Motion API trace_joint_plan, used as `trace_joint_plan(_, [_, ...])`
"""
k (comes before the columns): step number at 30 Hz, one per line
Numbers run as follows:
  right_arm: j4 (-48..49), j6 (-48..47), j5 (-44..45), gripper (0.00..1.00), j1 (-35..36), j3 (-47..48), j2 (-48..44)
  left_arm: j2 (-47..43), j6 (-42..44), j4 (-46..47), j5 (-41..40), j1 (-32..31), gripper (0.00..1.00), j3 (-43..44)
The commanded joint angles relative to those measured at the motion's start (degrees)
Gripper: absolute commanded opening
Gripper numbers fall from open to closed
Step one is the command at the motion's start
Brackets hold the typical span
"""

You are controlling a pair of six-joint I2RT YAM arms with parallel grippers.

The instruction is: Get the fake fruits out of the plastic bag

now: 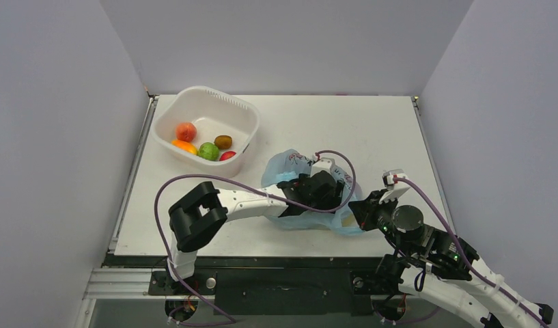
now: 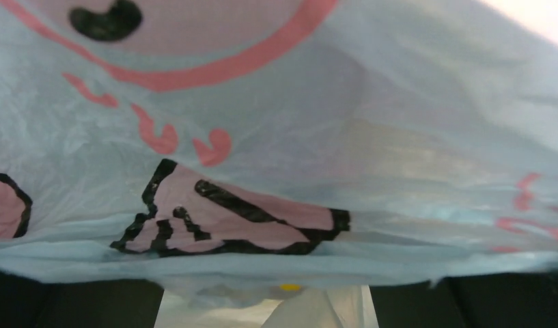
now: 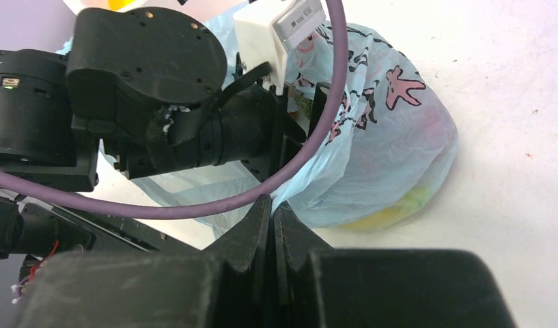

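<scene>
The light-blue plastic bag (image 1: 289,169) with pink-and-black prints lies near the table's front middle. My left gripper (image 1: 334,195) reaches into its mouth. In the left wrist view the film (image 2: 317,123) fills the frame, and the left gripper (image 2: 283,304) is open, its dark fingers (image 2: 64,304) far apart at the bottom corners. My right gripper (image 3: 271,205) is shut on the bag's edge (image 3: 310,191). A yellow-green fruit (image 3: 392,208) shows through the bag's bottom. Several fake fruits, among them a red-orange one (image 1: 186,131), lie in the white tub.
The white rigid tub (image 1: 245,113) stands at the back left of the table. The left arm's purple cable (image 3: 194,205) loops just in front of my right gripper (image 1: 356,208). Grey walls close in the table's left, right and back sides.
</scene>
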Motion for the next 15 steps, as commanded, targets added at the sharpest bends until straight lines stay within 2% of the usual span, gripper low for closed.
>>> trace_joint_plan(1, [1.94, -1.35, 0.65, 0.00, -0.23, 0.59, -0.17, 2.56, -1.01, 1.65, 2.55, 0.02, 0.94, 1.31])
trace_joint_plan(5, [1.97, -1.51, 0.62, 0.00, -0.20, 0.51, -0.29, 4.30, -1.13, 2.98, 4.34, 0.11, 0.90, 2.25])
trace_joint_plan(7, [1.99, -1.52, 0.72, 0.00, -0.22, 0.44, -0.58, 4.62, -0.88, 3.18, 4.77, 0.34, 0.85, 2.51])
trace_joint_plan(9, [1.97, -1.50, 1.01, 0.00, -0.22, 0.36, -0.99, 4.34, -0.70, 3.11, 4.88, 0.69, 0.75, 2.44])
trace_joint_plan(10, [1.98, -1.54, 1.19, 0.00, -0.25, 0.34, -1.03, 4.14, -0.48, 3.07, 4.91, 0.86, 0.65, 2.41])
trace_joint_plan(13, [2.00, -1.50, 1.48, 0.00, -0.25, 0.18, -1.56, 2.75, 0.33, 3.05, 5.22, 1.00, 0.56, 2.69])
trace_joint_plan(15, [1.95, -1.50, 1.96, 0.00, -0.21, 0.08, -1.49, 1.85, 1.05, 2.92, 5.69, 0.89, 0.46, 3.33])
